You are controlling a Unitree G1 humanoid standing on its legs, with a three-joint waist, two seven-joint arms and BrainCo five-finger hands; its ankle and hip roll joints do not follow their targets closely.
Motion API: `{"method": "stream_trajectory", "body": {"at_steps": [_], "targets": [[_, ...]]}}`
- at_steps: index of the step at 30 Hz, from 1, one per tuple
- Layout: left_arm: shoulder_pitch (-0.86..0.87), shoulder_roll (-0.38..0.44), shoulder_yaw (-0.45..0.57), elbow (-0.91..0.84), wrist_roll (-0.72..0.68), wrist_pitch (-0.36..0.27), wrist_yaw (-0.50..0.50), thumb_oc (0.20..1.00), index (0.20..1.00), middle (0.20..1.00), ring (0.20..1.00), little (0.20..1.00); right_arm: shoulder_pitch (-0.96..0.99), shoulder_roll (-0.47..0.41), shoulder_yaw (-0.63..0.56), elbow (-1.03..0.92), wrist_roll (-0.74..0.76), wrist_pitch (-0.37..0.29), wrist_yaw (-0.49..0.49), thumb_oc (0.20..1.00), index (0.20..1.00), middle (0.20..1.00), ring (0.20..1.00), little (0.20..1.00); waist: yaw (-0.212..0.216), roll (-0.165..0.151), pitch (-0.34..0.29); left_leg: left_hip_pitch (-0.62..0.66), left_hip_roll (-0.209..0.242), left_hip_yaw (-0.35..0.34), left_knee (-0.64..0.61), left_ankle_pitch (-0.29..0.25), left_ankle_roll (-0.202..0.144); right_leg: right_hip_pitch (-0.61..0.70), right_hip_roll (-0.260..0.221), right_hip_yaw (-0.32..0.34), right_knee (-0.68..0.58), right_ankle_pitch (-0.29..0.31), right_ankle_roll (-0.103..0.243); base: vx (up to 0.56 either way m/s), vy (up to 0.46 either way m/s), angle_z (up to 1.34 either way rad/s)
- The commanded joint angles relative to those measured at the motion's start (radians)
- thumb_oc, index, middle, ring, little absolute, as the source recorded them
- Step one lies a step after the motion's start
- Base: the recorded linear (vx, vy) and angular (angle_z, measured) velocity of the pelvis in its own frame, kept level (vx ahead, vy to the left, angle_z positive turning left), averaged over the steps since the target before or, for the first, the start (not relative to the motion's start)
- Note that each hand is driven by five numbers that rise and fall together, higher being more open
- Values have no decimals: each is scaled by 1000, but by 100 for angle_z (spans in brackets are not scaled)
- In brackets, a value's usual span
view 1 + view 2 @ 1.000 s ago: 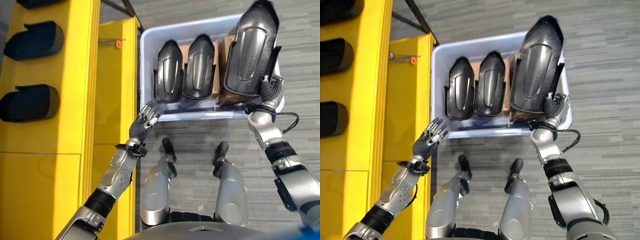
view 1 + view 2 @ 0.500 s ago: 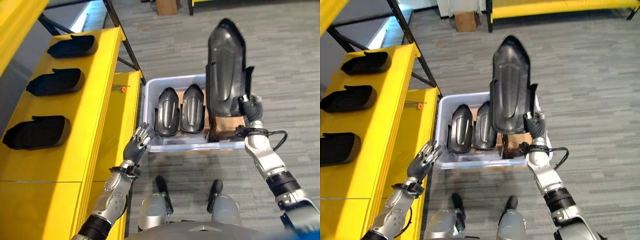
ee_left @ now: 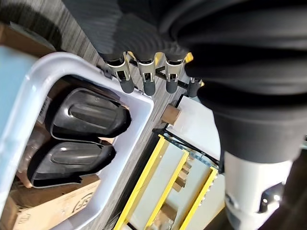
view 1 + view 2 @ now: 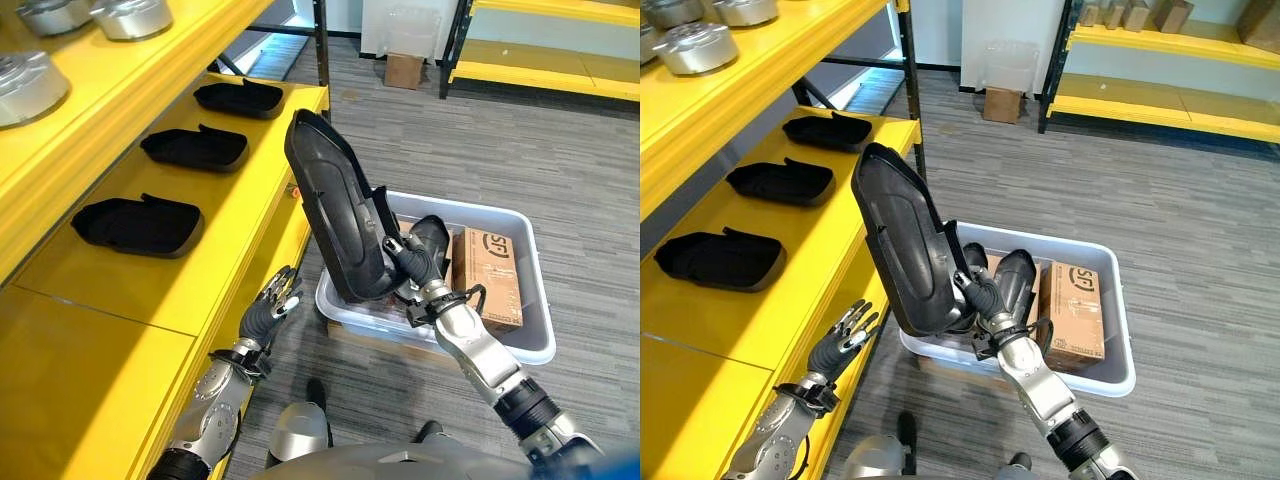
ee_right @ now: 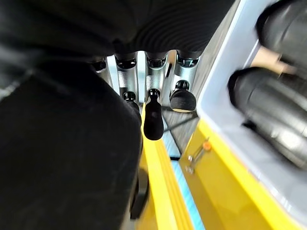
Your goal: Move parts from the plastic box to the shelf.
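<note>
Your right hand fingers clench the lower end of the black part, raised above the plastic box. Keep them clamped and swing toward the shelf beside; left hand fingers are released.

My two head views look down and forward; both share the shelf at frame left and the box at centre. My left wrist view looks from very near along its fingers onto the box. My right wrist view is closest, beside the part.
</note>
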Motion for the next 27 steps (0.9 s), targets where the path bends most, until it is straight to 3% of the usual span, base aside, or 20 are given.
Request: {"method": "stream_trajectory", "body": {"at_steps": [1, 5, 7, 12, 15, 16, 18, 19, 20, 22, 23, 24, 25, 27], "targets": [[-76, 10, -56, -52, 28, 1, -36, 1000, 1000, 1000, 1000, 1000, -32, -54, -61, -121, 24, -63, -15, 200, 200, 200, 200, 200, -31, 45, 15, 38, -13, -91, -37, -41, 37, 3, 90, 78, 147, -34, 25, 9, -62, 46], [-62, 0, -68, -36, 40, -17, -33, 1000, 1000, 1000, 1000, 1000, 41, -83, -109, -123, 20, -87, 17, 200, 200, 200, 200, 200, -88, 29, -6, 23, -45, -194, -43, -42, 38, -22, 231, 224, 90, -68, -21, 23, -79, 82], [-41, -18, -64, -29, 58, -32, -36, 1000, 1000, 1000, 1000, 1000, 65, -85, -130, -118, 22, -97, 57, 200, 200, 200, 200, 200, -101, 22, -16, 20, -58, -234, -43, -39, 32, -21, 276, 266, 74, -77, -39, 55, -136, 75], [-4, -17, -56, -59, 124, -58, -90, 1000, 1000, 1000, 1000, 1000, 45, -109, -117, -116, -1, -173, 135, 200, 200, 200, 200, 200, -71, 17, -21, -25, -66, -323, -31, -16, 2, 3, 306, 291, -53, -76, -69, -13, -218, 54], [7, 5, -49, -62, 175, -91, -56, 1000, 1000, 1000, 1000, 1000, 48, -118, -109, -124, 2, -184, 141, 200, 200, 200, 200, 200, -71, 22, -20, -30, -63, -320, -19, -19, -2, 5, 302, 285, -54, -79, -71, 24, -102, 22], [11, 12, -33, -66, 151, -86, -40, 1000, 1000, 1000, 1000, 1000, 58, -123, -111, -141, 2, -178, 139, 200, 200, 200, 200, 200, -77, 25, -21, -35, -61, -286, 4, -30, -4, 5, 294, 266, -52, -81, -69, -5, -86, 27], [-2, 19, -9, -67, 126, -80, -41, 1000, 1000, 1000, 1000, 1000, 88, -131, -121, -195, -16, -147, 88, 200, 200, 200, 200, 200, -109, 26, -20, -60, -32, -119, 87, -55, -15, 6, 264, 194, -46, -83, -67, -86, -94, 124], [-20, 23, -11, -66, 142, -79, -72, 1000, 1000, 1000, 1000, 1000, 87, -132, -128, -183, -23, -154, 56, 200, 200, 200, 200, 200, -126, 21, -14, -82, 12, -42, 166, -80, -27, 0, 235, 154, -27, -86, -71, -178, 1, 198], [-24, 24, -15, -78, 189, -100, -147, 1000, 1000, 1000, 1000, 1000, 67, -133, -141, -140, -31, -178, 56, 200, 200, 200, 200, 200, -129, 18, -14, -79, 49, -20, 217, -102, -31, -5, 210, 137, -8, -90, -77, -179, 118, 182], [-27, 24, 2, -97, 78, -112, -121, 1000, 1000, 1000, 1000, 1000, 55, -139, -154, -97, 12, -176, 71, 200, 200, 200, 200, 200, -147, 22, -21, -39, 112, 24, 236, -113, -39, -9, 181, 115, 24, -108, -81, -92, 280, 58], [-38, 13, 29, -82, 73, -105, -82, 1000, 1000, 1000, 1000, 1000, 70, -140, -157, -107, 8, -169, 76, 200, 200, 200, 200, 200, -165, 32, -42, -8, 174, 24, 211, -54, -61, -28, 170, 112, 56, -124, -85, -46, 346, 56], [-40, 12, 36, -71, 83, -109, -82, 1000, 1000, 1000, 1000, 1000, 77, -140, -159, -106, 8, -173, 82, 200, 200, 200, 200, 200, -172, 35, -50, 3, 204, 12, 201, -24, -73, -39, 164, 116, 75, -134, -90, -22, 570, 42], [-37, 13, 41, -57, 99, -108, -84, 1000, 1000, 1000, 1000, 1000, 92, -149, -159, -105, 9, -186, 84, 200, 200, 200, 200, 200, -190, 45, -60, 24, 269, 19, 194, 22, -108, -49, 137, 116, 119, -174, -89, -21, 467, 31], [-47, 18, 36, -51, 87, -108, -93, 1000, 1000, 1000, 1000, 1000, 99, -157, -163, -106, 10, -195, 85, 200, 200, 200, 200, 200, -205, 57, -62, 42, 279, 63, 172, 25, -114, -52, 115, 91, 138, -182, -84, -56, 424, 40]]}}
